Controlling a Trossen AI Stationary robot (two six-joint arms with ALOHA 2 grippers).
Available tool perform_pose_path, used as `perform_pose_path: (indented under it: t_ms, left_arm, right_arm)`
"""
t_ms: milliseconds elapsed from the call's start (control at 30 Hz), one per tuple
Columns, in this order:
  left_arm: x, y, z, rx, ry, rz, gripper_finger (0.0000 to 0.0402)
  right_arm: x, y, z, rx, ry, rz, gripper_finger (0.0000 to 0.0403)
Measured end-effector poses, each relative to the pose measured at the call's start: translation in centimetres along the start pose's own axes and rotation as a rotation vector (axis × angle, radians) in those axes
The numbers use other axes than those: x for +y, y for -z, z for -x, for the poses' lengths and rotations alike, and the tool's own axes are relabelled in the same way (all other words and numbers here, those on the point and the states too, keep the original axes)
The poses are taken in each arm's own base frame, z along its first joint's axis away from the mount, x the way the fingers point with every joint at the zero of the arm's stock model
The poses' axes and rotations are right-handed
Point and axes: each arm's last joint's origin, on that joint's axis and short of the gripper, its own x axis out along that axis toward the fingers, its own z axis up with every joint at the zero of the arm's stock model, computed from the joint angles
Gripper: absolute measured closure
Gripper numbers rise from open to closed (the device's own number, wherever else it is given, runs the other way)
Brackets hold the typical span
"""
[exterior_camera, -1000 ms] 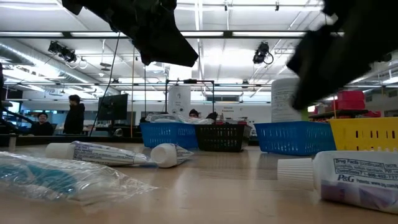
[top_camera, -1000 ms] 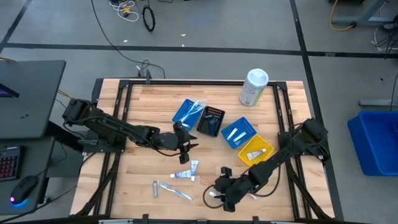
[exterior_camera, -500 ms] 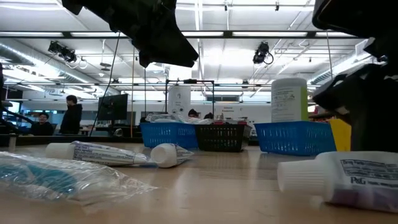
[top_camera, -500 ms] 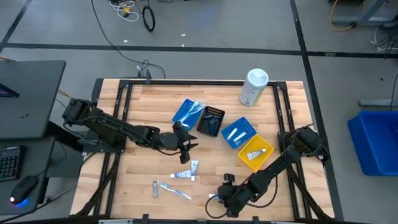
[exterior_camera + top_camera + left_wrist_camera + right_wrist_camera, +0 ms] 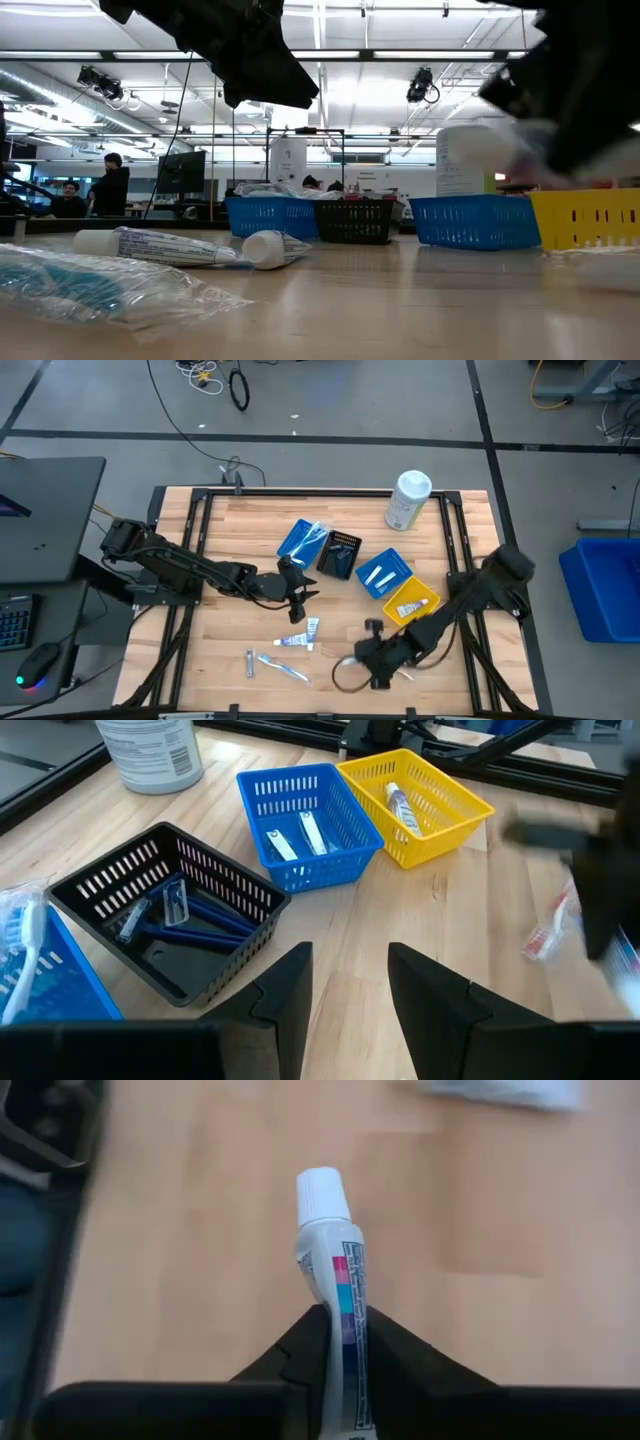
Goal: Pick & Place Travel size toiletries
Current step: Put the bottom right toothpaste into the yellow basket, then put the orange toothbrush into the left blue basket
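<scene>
Toothpaste tube point(image 5: 335, 1295) pinched in right gripper point(image 5: 338, 1342), label unreadable.
Left gripper point(image 5: 345, 982) agape, empty, beside four trays: two blue point(image 5: 308, 828), one black point(image 5: 165, 905), one yellow point(image 5: 420, 805).

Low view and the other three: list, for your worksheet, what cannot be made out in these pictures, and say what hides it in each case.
- Low view: the right gripper is a dark motion smear; nothing of its fingers shows.
- Low view: the contents of the black slotted plastic tray sit behind its wall.
- High view: the printing on the small white toothpaste tube is too small to read.
- Left wrist view: the red-and-white item is blurred, and partly covered by the dark right arm.
</scene>
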Motion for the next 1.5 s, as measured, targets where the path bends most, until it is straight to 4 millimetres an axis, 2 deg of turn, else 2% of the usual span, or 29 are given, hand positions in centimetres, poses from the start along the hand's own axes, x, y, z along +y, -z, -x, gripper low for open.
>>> perform_pose_path:
  t_ms: [133, 267, 333, 400, 500, 667, 900, 1167, 1333, 1433, 1500]
  left_arm:
    - [0.0, 0.0, 0.0, 0.001, 0.0, 0.0, 0.0262]
    - [0.0, 0.0, 0.0, 0.003, 0.003, 0.0, 0.0262]
    - [0.0, 0.0, 0.0, 0.002, 0.003, 0.0, 0.0262]
    - [0.0, 0.0, 0.0, 0.002, 0.003, 0.0, 0.0262]
    - [0.0, 0.0, 0.0, 0.002, 0.003, 0.0, 0.0262]
    - [0.0, 0.0, 0.0, 0.002, 0.003, 0.001, 0.0262]
    - [0.0, 0.0, 0.0, 0.001, 0.003, 0.022, 0.0262]
    - [0.0, 0.0, 0.0, 0.0, 0.003, 0.024, 0.0262]
    - [0.0, 0.0, 0.0, -0.003, -0.003, 0.025, 0.0262]
    - [0.0, 0.0, 0.0, -0.005, -0.005, 0.025, 0.0262]
    - [0.0, 0.0, 0.0, -0.005, -0.006, 0.025, 0.0262]
  right_arm:
    - [-2.2, -0.3, 5.5, 0.0, 0.128, -0.009, 0.0341]
    - [-4.7, 1.0, 11.1, 0.04, 0.268, -0.09, 0.0343]
    - [-5.6, 2.0, 13.1, 0.081, 0.316, -0.126, 0.0343]
    - [-6.1, 3.0, 14.2, 0.118, 0.341, -0.13, 0.0343]
    - [-6.5, 4.6, 14.3, 0.205, 0.358, -0.093, 0.0343]
    - [-7.0, 6.7, 12.0, 0.275, 0.371, -0.098, 0.0341]
    - [-7.9, 7.9, 10.8, 0.33, 0.397, -0.124, 0.0304]
    - [-7.4, 6.7, 11.3, 0.29, 0.352, -0.124, 0.023]
    - [-5.3, 4.0, 11.2, 0.088, 0.118, -0.1, 0.0208]
    - [-3.3, 2.7, 10.3, -0.049, -0.032, -0.033, 0.0206]
    - [-2.3, 2.6, 9.3, -0.079, -0.061, 0.012, 0.0208]
